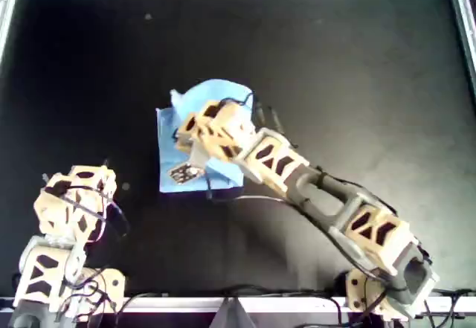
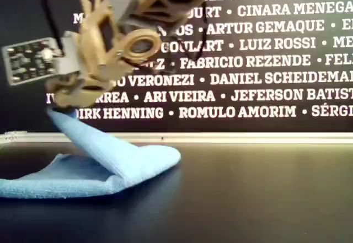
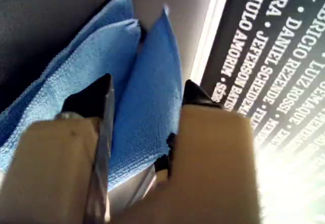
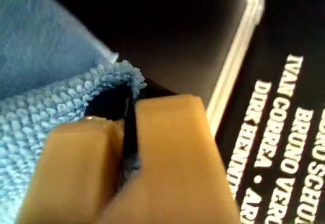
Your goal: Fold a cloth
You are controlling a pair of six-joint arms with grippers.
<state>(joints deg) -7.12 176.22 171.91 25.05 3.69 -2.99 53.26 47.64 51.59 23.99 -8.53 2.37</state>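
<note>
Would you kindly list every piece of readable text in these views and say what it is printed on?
All text is white lettering on the black name banner behind the table:
"FABRICIO REZENDE"
"DANIEL SCHEIDEMAN", cut off
"ARI VIEIRA"
"JEFERSON BATIST", cut off
"ROMULO AMORIM"
"ARTUR GEMAQUE"
"LUIZ ROSSI"
"JOÃO PEDRO G", cut off
The thin sky-blue fabric cloth carries none.

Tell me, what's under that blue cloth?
Only the black table shows around the cloth. Its raised flap hangs over another layer of itself. Whatever lies beneath the flat part is covered.
</note>
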